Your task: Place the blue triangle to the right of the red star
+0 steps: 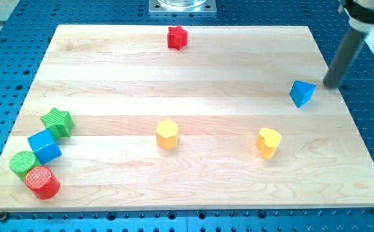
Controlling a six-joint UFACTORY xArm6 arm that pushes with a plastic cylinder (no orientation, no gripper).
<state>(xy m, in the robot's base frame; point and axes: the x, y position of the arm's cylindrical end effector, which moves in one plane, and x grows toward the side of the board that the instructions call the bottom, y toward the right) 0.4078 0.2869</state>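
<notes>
Tip poised just right of the blue triangle

In the camera view, your tip (330, 86) sits just right of the blue triangle (302, 93), apart from it at the counter (109, 77) edge. Push it up-left toward the spot right of the red star (177, 37), steering gently. There are no fingers, only a bare rod holding nothing.

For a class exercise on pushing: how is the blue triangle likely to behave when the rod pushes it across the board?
The blue triangle looks solid with flat faces, so it should slide, not roll. The board looks smooth, so it probably slides easily. My tip sits close on its right; an off-centre push on an angled face may well turn it.
</notes>
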